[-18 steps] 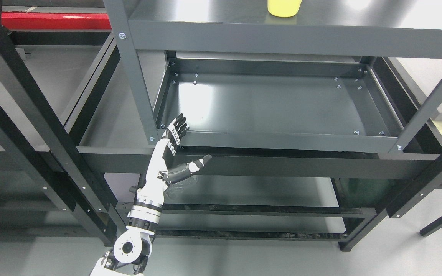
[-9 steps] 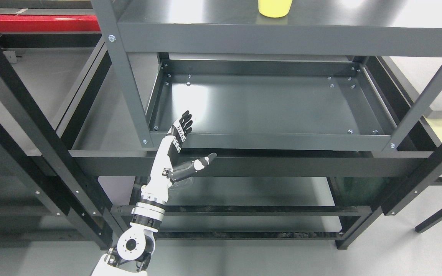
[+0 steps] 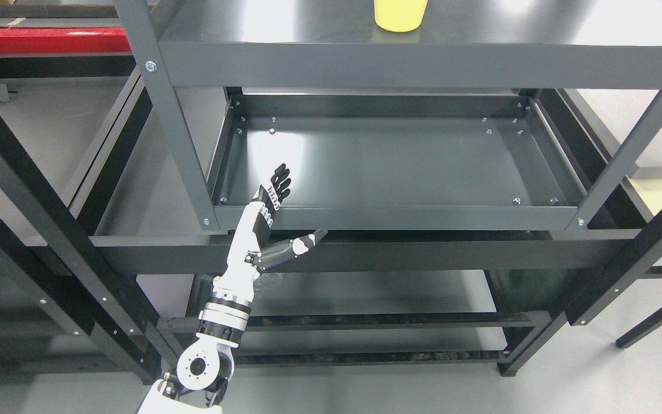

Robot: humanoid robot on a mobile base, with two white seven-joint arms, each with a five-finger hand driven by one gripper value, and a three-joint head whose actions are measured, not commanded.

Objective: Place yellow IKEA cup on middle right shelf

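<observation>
Left hand (image 3: 262,230) rises from the bottom edge of the head view, left of the middle, on a white and black forearm. It is released: the four fingers (image 3: 278,183) are straight and close together, the thumb (image 3: 302,244) points away to the right, and nothing is inside the palm. The fingertips reach just over the front lip (image 3: 400,218) of the middle shelf (image 3: 388,161), near its left front corner; whether they touch the lip, I cannot tell. Just left of the hand stands the grey front post (image 3: 164,126) of the rack, with a narrow gap between them. To the right of the hand the tray of the middle shelf is wide and bare, closed by low walls on all four sides, and the far right post (image 3: 632,146) is well apart. The thumb lies in front of the dark crossbar (image 3: 423,253) under this shelf. The yellow cup (image 3: 400,14) stands high above and to the right of the hand, on the top shelf (image 3: 423,54), near its front edge; the picture's upper edge cuts it. Below the hand a lower shelf (image 3: 377,293) shows.
</observation>
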